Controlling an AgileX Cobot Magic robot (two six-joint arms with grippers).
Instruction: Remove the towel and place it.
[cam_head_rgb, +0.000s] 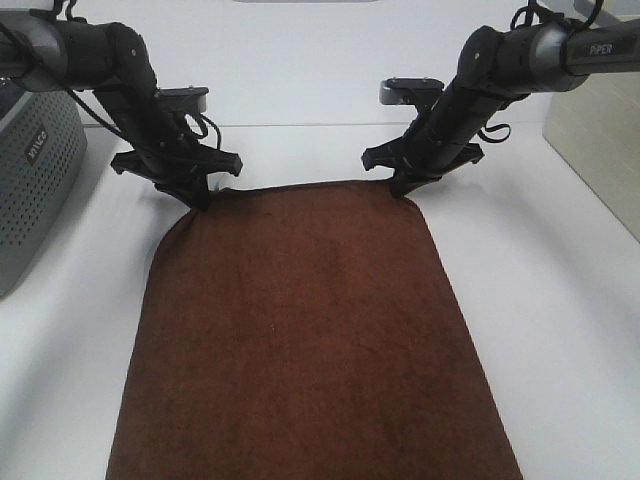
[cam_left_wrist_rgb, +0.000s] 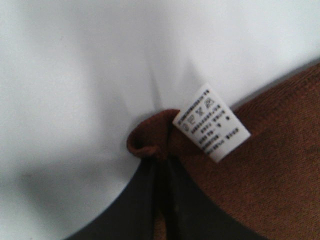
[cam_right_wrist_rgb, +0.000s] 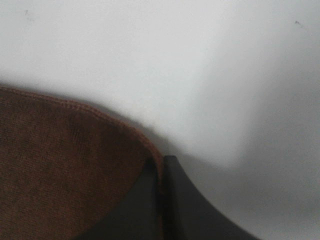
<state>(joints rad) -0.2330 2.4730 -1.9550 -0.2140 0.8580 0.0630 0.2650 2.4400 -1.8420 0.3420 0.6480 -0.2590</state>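
Observation:
The dark reddish-brown towel (cam_head_rgb: 305, 340) lies spread on the white table, reaching from the middle to the near edge of the exterior high view. My left gripper (cam_head_rgb: 203, 197) is shut on the towel's far left corner; the left wrist view shows its fingers (cam_left_wrist_rgb: 145, 200) pinching the cloth (cam_left_wrist_rgb: 260, 175) beside the small white tag (cam_left_wrist_rgb: 211, 122). My right gripper (cam_head_rgb: 403, 187) is shut on the far right corner; the right wrist view shows its fingers (cam_right_wrist_rgb: 172, 200) closed on the towel's hem (cam_right_wrist_rgb: 65, 170).
A grey perforated basket (cam_head_rgb: 35, 175) stands at the left edge of the table (cam_head_rgb: 560, 320). A beige box (cam_head_rgb: 600, 150) stands at the right edge. The table's far edge runs just behind the grippers.

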